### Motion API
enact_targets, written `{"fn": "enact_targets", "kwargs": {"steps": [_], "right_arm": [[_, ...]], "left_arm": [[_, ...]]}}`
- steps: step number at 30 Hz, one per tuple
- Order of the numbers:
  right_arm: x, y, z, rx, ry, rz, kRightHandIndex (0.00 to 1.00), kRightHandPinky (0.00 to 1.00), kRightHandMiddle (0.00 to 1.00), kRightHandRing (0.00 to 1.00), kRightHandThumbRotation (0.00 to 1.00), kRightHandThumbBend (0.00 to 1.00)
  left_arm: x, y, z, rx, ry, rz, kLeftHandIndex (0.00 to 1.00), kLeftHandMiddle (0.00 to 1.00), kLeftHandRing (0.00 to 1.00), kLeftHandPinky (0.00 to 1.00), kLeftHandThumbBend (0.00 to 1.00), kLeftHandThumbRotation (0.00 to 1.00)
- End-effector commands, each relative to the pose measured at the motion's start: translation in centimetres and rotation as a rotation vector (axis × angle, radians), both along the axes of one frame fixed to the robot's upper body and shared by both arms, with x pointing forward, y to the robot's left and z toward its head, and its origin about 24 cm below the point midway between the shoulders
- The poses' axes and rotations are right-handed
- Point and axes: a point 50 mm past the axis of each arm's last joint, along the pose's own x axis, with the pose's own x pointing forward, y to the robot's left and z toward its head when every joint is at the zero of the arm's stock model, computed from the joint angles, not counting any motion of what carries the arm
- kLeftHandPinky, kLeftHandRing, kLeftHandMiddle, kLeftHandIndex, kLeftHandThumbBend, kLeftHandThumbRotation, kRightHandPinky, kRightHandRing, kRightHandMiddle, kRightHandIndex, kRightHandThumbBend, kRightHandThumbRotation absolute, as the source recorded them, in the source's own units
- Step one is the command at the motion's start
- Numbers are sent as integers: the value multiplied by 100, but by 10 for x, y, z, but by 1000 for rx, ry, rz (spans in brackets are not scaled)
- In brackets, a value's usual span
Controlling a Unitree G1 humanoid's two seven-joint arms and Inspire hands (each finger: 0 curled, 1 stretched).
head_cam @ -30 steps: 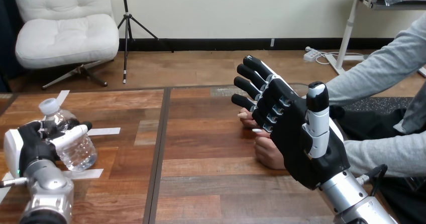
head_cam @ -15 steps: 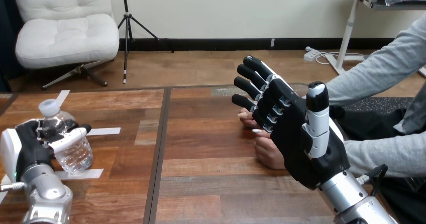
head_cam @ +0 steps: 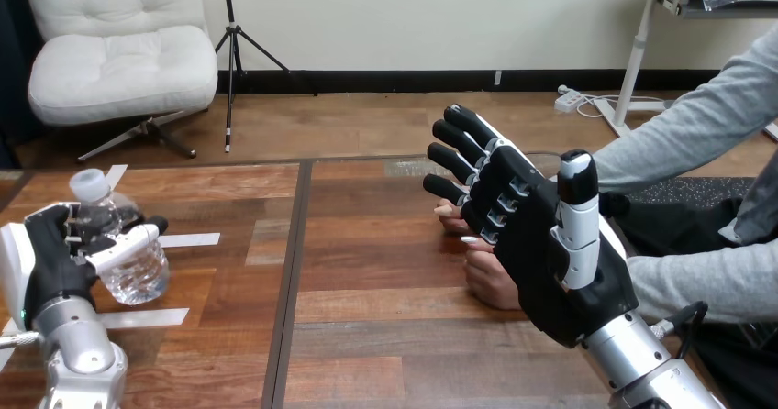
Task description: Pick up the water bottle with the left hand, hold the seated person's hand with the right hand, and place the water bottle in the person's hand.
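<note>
While the left hand (head_cam: 50, 260) is gripping the water bottle (head_cam: 136, 270) with curled fingers and thumb (at the table's (head_cam: 385, 336) left side), the right hand (head_cam: 549, 253) is holding straight, spread fingers before the person's hand (head_cam: 486, 282).

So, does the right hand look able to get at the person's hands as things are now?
Probably yes: the right hand, open, stands right beside the person's hands on the table, and nothing lies between them.
</note>
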Motion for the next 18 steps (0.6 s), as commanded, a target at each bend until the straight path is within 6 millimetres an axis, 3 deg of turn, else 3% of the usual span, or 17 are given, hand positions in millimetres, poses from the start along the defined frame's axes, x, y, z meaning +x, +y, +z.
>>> {"fn": "enact_targets", "kwargs": {"steps": [1,18], "right_arm": [[8,-3,14,-7,-58,-6,93,92,95,96,100,89],[12,-5,11,-32,-47,-15,93,96,96,97,100,88]], "left_arm": [[20,-17,48,55,-209,-111,45,44,37,31,79,0],[2,-36,67,26,-295,-211,45,43,37,31,78,0]]}}
